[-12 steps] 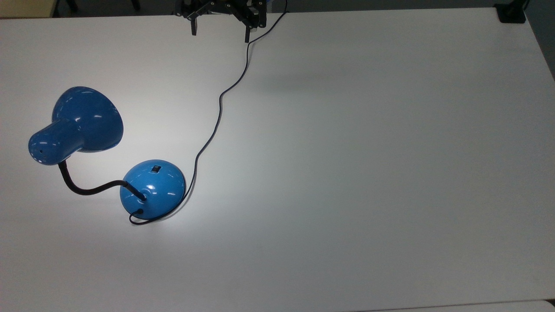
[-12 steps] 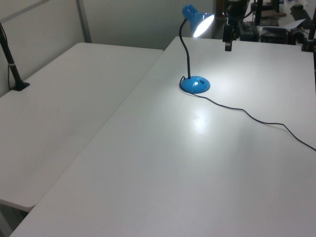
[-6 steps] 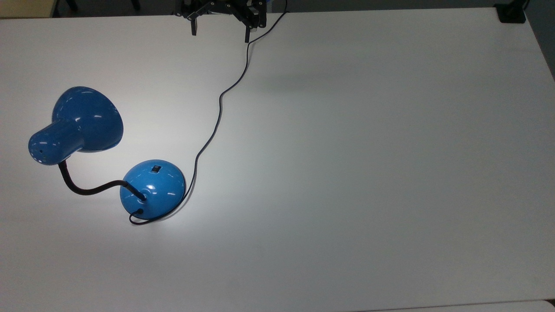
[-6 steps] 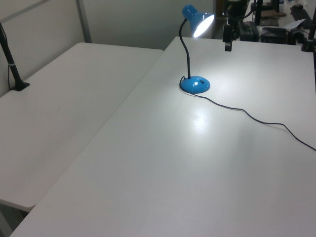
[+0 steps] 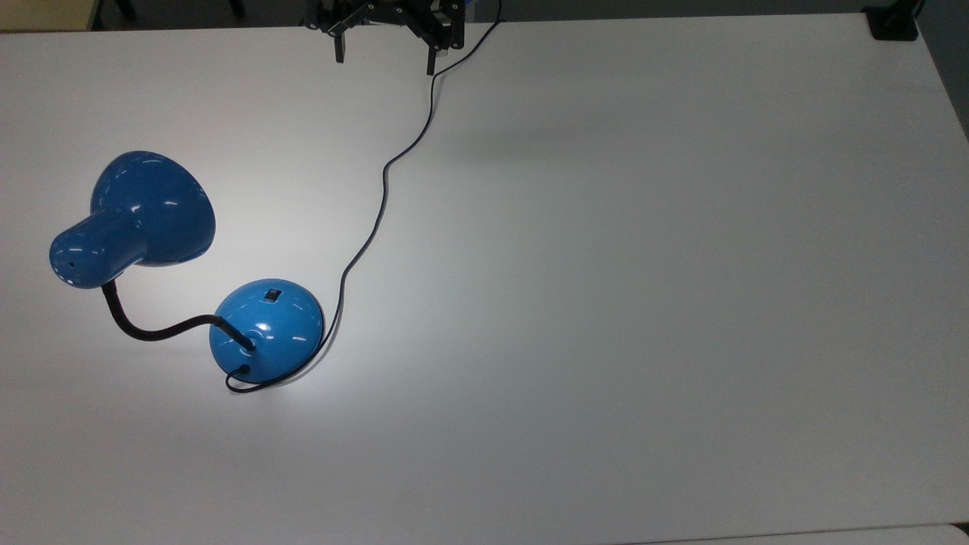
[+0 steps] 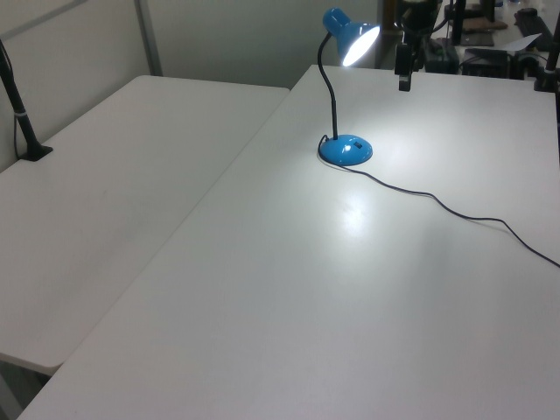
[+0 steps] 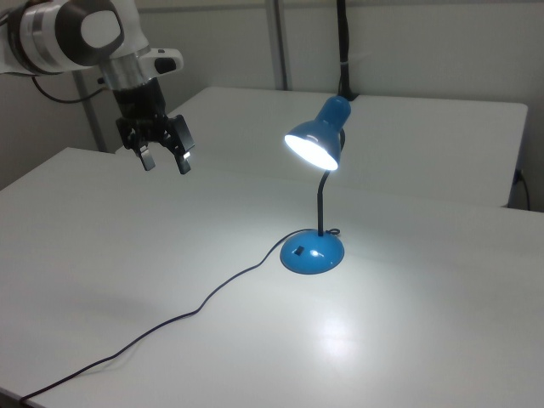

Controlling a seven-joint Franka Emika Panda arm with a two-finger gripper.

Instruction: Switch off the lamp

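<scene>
No change against the frames 1.0 s and 0.5 s back: gripper, lamp and cord all at the same places in the top view and the left view.

Lamp lit; bright pool on the white table around and in front of the base. Stands upright on its round domed base, gooseneck rising near vertical in the right view, then bending over at the top. Shade tilted, open mouth aimed down and toward the right view's left. In the top view, shade offset to the top view's left of the base, mouth turned toward the upper right, narrow end toward the lower left. Small black rocker switch on the dome, on the side toward the top view's top edge; in the right view, switch on the left face of the base. No legible writing or brand marks on lamp or arm.

Cord leaves the back of the base, loops round its edge, then snakes up the table toward the top view's top edge, passing just beside the gripper.

Gripper held in the air above the table, fingers pointing down, spread wide with nothing between them. Well apart from the lamp: at the top view's top edge, lamp at the top view's lower left; in the right view, gripper to the left of and higher than the base. In the left view, gripper just to the right of the glowing shade.
</scene>
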